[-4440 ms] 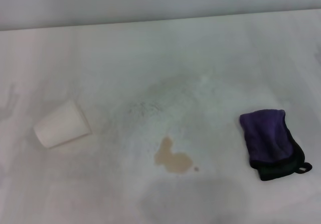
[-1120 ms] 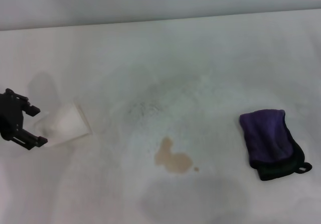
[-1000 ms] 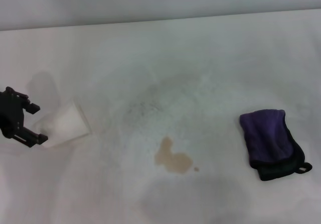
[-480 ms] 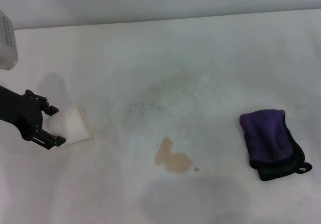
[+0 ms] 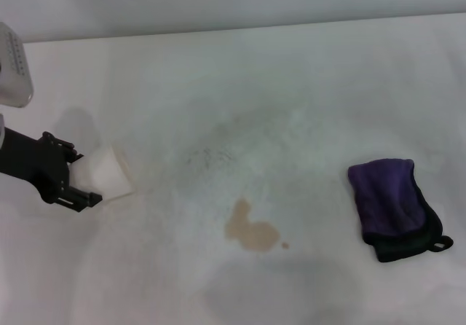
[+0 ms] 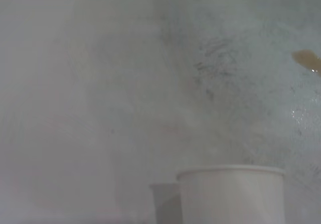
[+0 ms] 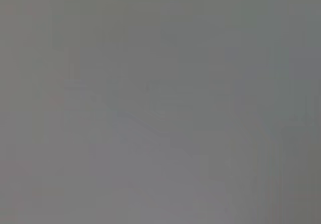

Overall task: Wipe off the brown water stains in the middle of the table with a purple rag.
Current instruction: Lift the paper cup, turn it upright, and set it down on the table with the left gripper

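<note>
Reaching in from nine o'clock, the left claw (image 5: 81, 178) has its black fingers spread on either side of a white paper cup (image 5: 105, 173) lying on its side on the white counter (image 5: 291, 77). One finger sits above the cup and one below; whether they press on it I cannot tell. Half a second ago the claw was a little farther back toward the edge, with more of the cup showing; four seconds ago no arm was in sight at all. No writing, brand or label shows on the cup, the rag or the arm.

The brown water stains (image 5: 250, 232) lie at about six o'clock from the counter's middle, a tan blotch with a tiny droplet just to its four o'clock side, unchanged from before. The left wrist view catches the cup's rim (image 6: 230, 194) up close and a sliver of the stain (image 6: 307, 60) farther off.

The purple rag (image 5: 394, 206) rests folded at four o'clock, well apart from the stains, in the same spot as earlier. The right claw is out of sight.
</note>
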Robot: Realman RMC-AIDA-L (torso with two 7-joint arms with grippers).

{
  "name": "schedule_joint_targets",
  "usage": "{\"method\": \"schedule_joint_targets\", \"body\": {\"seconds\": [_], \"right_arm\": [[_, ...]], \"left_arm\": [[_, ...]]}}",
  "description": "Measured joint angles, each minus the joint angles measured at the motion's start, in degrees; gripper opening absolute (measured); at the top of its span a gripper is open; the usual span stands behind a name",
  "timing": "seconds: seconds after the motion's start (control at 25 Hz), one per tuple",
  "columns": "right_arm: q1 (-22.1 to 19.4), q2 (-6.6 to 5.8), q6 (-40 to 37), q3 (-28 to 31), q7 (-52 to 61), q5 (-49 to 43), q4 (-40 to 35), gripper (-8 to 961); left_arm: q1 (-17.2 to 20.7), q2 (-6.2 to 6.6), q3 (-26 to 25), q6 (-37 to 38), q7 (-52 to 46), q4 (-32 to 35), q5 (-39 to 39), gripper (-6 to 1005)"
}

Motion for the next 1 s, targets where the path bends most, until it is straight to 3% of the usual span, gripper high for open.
{"method": "schedule_joint_targets", "body": {"seconds": [0.16, 0.44, 0.64, 0.96, 1.0], "right_arm": [[0.12, 0.01, 0.06, -0.31, 0.21, -0.13, 0.00, 877], [0.22, -0.14, 1.31, -0.83, 0.40, -0.46, -0.30, 877], [0.19, -0.29, 4.02, -1.57, 0.07, -0.47, -0.70, 877], [0.13, -0.31, 5.30, -4.79, -0.20, -0.46, -2.35, 877], [0.04, -0.31, 5.55, -5.56, -0.21, -0.47, -2.69, 877]], "left_arm": [[-0.18, 0.08, 0.00, 1.09, 0.32, -0.26, -3.19, 788], [-1.11, 0.56, 0.00, 6.50, 1.87, 0.19, -16.85, 683], [-1.92, -0.11, 0.00, 5.72, 1.67, 7.23, -24.79, 643], [2.08, -0.38, -0.07, 0.26, 1.72, 16.74, -33.05, 604], [4.64, -0.44, -0.07, -1.26, 3.29, 18.91, -34.85, 599]]}}
